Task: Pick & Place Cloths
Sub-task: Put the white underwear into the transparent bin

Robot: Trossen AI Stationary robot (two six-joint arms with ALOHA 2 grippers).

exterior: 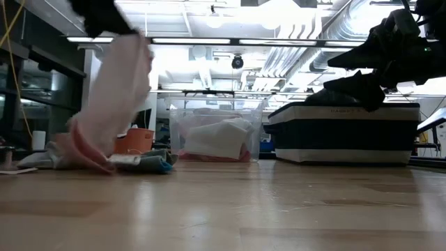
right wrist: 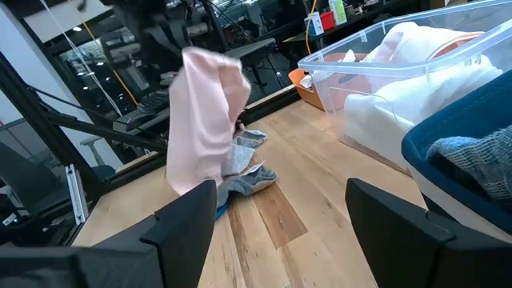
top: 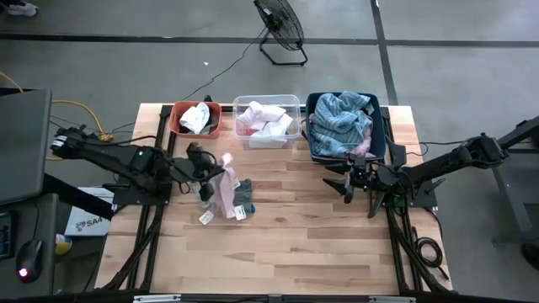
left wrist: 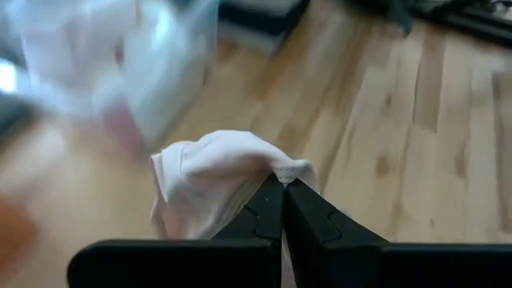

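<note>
My left gripper (top: 205, 169) is shut on a pale pink cloth (top: 224, 192) above the table's left middle; the cloth also shows in the right wrist view (right wrist: 204, 120) and the low view (exterior: 115, 97). A small grey cloth (top: 244, 196) lies on the table under and beside it. My right gripper (top: 350, 178) is open and empty, in front of the dark blue bin (top: 383, 135) that holds a blue-striped cloth (top: 341, 124). My left gripper pinches a bunched upper fold of the pale pink cloth (left wrist: 264, 172) between its two fingertips. The cloth hangs below the fingers, slack, and its lower end (exterior: 83, 157) reaches the table by the grey cloth.
An orange bin (top: 195, 119) with a white cloth and a clear bin (top: 268, 120) with white and pink cloths stand along the far edge, left of the blue bin. Bare wood lies toward the near edge.
</note>
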